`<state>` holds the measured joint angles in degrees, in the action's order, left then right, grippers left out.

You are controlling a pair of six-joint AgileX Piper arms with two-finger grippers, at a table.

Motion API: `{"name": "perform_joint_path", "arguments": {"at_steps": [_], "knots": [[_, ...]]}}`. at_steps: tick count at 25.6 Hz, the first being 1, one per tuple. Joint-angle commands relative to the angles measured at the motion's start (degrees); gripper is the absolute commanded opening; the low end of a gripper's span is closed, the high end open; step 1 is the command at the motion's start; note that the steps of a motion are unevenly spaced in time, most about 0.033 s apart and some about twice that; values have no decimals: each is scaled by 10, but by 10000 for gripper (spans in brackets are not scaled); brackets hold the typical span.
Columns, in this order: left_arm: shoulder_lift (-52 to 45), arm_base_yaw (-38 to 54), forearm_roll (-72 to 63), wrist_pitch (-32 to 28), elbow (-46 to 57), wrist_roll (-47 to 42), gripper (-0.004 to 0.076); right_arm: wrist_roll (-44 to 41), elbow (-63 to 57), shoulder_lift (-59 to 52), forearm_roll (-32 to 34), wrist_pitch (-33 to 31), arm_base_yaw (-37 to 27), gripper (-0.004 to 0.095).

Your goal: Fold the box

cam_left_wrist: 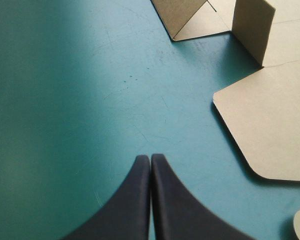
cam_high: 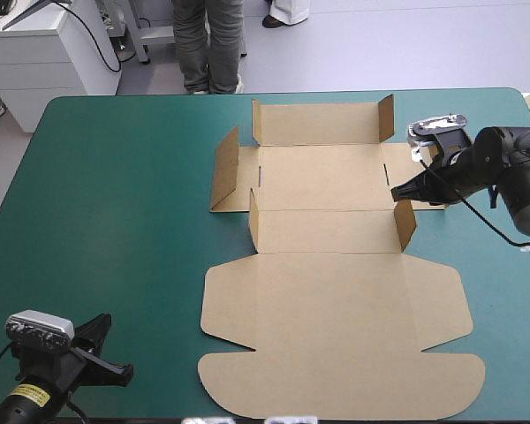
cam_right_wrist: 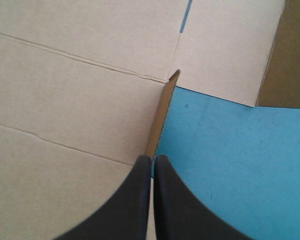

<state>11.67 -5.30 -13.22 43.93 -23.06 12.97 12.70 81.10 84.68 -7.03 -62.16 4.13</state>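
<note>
I can read nothing from here: the box (cam_high: pixel 336 291) shows plain board, and the yellow label (cam_high: pixel 37 397) on my left arm (cam_high: pixel 4 413) carries print too small to read.

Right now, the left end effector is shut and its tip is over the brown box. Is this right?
Not quite. The left end effector is shut, but its tip is over the bare teal-green cover, beside the box, not over it. The left wrist view shows this.
</note>
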Motion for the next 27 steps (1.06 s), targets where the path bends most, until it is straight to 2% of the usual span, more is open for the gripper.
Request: {"name": "perform_joint_path", "arguments": {"at_steps": [1,4,6,15,23,27], "knots": [[9,1,-12,-37,-15,0,-8,-12,22,2,27,23,-5,163],[10,1,-12,-37,-15,-1,-8,-22,22,22,31,23,-5,340],[10,1,-12,-37,-15,-1,-8,-22,22,35,30,21,-5,399],[10,1,-12,-37,-15,-2,-8,-22,59,100,13,21,-5,406],[10,1,-12,-37,-15,-5,-8,-22,117,174,-17,-15,-4,398],[10,1,-12,-37,-15,-5,-8,-22,117,203,-9,-45,-4,398]]}}
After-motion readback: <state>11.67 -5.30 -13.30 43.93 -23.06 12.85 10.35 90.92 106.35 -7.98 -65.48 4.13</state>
